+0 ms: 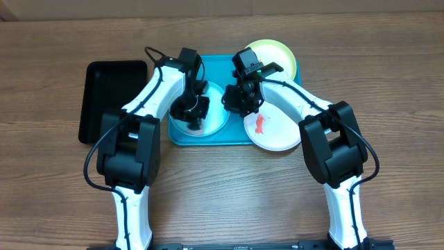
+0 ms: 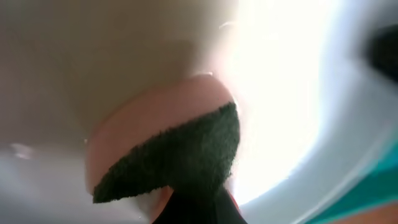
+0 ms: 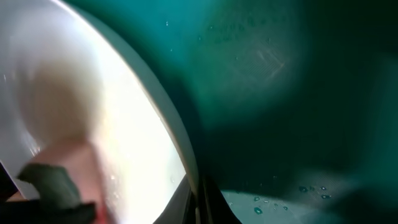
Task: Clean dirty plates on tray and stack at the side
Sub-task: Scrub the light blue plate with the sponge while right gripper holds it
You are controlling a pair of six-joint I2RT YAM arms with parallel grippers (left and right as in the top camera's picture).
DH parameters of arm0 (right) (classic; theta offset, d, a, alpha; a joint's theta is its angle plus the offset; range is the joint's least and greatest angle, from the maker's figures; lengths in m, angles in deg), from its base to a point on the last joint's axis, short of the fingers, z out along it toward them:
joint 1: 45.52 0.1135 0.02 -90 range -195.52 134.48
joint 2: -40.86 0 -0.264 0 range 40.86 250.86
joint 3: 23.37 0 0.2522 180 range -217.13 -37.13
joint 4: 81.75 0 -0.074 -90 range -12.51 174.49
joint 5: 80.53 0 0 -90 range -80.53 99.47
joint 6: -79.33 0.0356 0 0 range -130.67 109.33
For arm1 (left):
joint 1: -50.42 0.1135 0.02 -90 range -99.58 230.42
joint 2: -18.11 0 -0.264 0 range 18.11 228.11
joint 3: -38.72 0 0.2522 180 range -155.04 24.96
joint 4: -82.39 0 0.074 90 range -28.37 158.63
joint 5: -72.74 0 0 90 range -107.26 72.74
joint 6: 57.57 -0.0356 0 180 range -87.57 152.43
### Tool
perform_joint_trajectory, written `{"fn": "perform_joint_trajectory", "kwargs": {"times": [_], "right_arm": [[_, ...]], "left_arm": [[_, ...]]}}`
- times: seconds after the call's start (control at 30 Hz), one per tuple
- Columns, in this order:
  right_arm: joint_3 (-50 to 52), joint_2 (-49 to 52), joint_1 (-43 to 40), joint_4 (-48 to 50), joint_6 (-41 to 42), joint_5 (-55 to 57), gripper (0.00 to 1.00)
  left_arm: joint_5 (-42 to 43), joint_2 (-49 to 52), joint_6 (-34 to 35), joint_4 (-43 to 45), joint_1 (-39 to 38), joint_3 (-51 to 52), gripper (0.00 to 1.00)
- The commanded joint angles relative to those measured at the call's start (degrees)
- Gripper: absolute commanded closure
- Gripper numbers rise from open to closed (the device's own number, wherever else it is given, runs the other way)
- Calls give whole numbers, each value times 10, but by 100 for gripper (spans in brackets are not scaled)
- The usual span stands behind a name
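The turquoise tray (image 1: 216,67) holds a light blue plate (image 1: 216,117) on its left half. My left gripper (image 1: 191,112) is shut on a dark green scouring sponge (image 2: 180,155) that presses flat on this plate's inside (image 2: 124,50). My right gripper (image 1: 237,99) is shut on the same plate's right rim (image 3: 188,165), and its wrist view also shows the sponge (image 3: 53,183). A white plate (image 1: 279,132) with a red-orange smear (image 1: 259,125) overhangs the tray's right front corner. The yellow-green plate (image 1: 279,55) lies at the tray's back right.
A black rectangular tray (image 1: 111,97) sits left of the turquoise one, beside my left arm. Water drops dot the turquoise tray floor (image 3: 280,74). Bare wooden table (image 1: 222,180) lies in front between the two arm bases.
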Motion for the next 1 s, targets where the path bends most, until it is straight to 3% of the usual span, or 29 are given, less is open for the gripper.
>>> {"fn": "perform_joint_trajectory", "kwargs": {"times": [0.0, 0.17, 0.27, 0.43, 0.53, 0.67, 0.83, 0.97], "right_arm": [[7, 12, 2, 5, 7, -5, 96], [7, 12, 2, 3, 7, -5, 97], [7, 12, 2, 3, 7, -5, 96], [7, 12, 2, 3, 7, -3, 96], [7, 12, 2, 4, 7, -3, 96], [7, 12, 2, 5, 7, -3, 96], [7, 12, 2, 5, 7, -3, 96], [7, 12, 2, 5, 7, -3, 96]], "left_arm": [[88, 15, -27, 36, -5, 1, 96], [59, 15, 24, 129, -5, 1, 96], [-31, 15, 68, 162, -4, 1, 96], [-252, 15, 153, 137, -5, 1, 96], [-284, 15, 167, 96, -5, 1, 96], [-240, 15, 158, 43, -6, 1, 96], [-40, 15, 55, 0, -6, 1, 96], [121, 15, -31, 16, -6, 1, 96]]}}
